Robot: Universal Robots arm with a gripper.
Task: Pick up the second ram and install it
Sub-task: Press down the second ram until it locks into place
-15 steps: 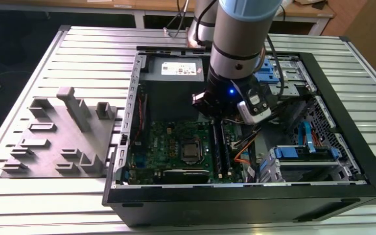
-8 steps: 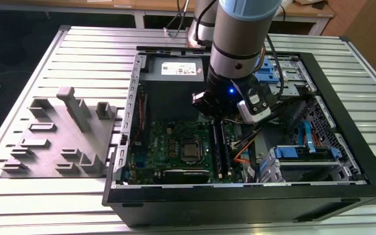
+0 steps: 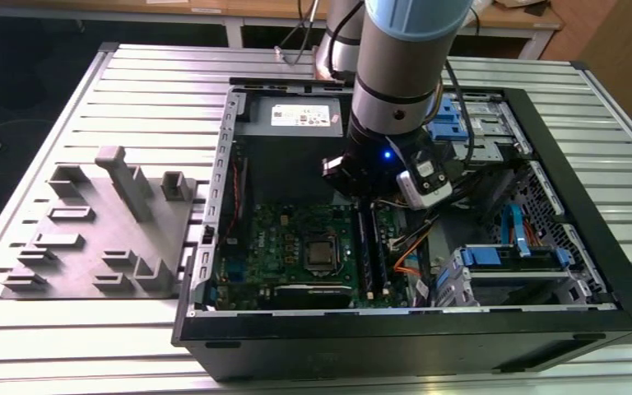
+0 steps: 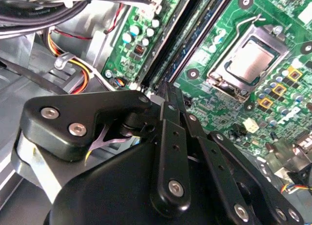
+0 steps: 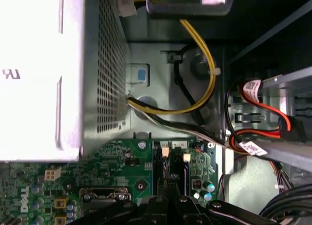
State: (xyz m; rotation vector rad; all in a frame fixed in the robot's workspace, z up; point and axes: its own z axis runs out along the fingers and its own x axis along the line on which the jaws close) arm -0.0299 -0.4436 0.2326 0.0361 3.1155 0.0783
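1. Exterior view showed the open computer case lying toward the tabletop's right side, with the grey holder tray beside it near the left edge.
2. Inside the case, the arm stood over the motherboard, its gripper lowered at the memory slots beside the CPU socket.
3. The fingers looked drawn narrow, pressed close together; the second ram was not between them, and I could not tell whether it sat already in a slot.
4. Likely risks: a stick tilted off the slot line could jam or bend under pressure.
5. Yellow and orange cables crowded close by and could snag.
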